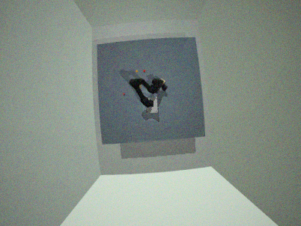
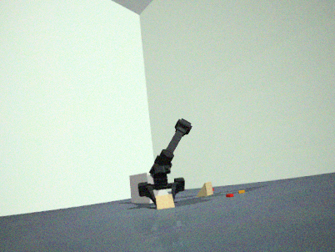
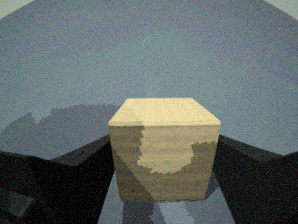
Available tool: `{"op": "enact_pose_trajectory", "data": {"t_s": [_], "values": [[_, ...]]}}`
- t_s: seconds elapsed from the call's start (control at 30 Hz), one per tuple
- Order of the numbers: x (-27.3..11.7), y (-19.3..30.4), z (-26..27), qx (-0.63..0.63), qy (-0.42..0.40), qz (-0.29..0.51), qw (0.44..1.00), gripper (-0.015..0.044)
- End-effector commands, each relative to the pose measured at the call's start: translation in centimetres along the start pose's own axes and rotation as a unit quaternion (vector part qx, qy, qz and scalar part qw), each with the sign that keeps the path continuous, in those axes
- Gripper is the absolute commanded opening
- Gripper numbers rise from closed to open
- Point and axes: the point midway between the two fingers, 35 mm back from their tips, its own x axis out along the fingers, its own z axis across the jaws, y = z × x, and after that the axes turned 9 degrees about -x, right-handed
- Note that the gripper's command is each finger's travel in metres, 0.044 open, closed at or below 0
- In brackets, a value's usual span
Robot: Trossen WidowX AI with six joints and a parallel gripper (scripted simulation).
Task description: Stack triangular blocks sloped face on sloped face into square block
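One tan wooden triangular block [image 2: 165, 202] [image 3: 166, 162] is between the two black fingers of my gripper [image 2: 164, 196] [image 3: 161, 137]. The gripper is shut on it, with one finger at each end. In the exterior view the block is low at the table surface; whether its underside touches is hard to tell. The other triangular block [image 2: 207, 189] stands apart on the table, to the right of the gripper in the exterior view, with its slope facing left. It is out of the wrist view. In the top view my arm largely hides the blocks.
A pale grey box [image 2: 138, 189] [image 1: 154, 105] stands by the arm's base. Small red pieces [image 2: 229, 195] [image 1: 144, 71] [image 1: 124, 94] and an orange piece [image 2: 242, 192] [image 1: 136, 71] lie on the blue-grey table [image 1: 180, 120], beyond the other block from the gripper.
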Motion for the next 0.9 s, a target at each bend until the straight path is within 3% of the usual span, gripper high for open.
{"op": "enact_pose_trajectory", "data": {"t_s": [0.0,0.13,0.87], "values": [[-0.2,-0.4,-0.1,-0.001,0.000,0.001,1.000,0.0098],[-0.9,-1.7,-0.3,-0.002,0.002,0.001,1.000,0.0000],[-7.1,-7.1,-1.1,-0.002,0.001,-0.001,1.000,0.0000]]}}
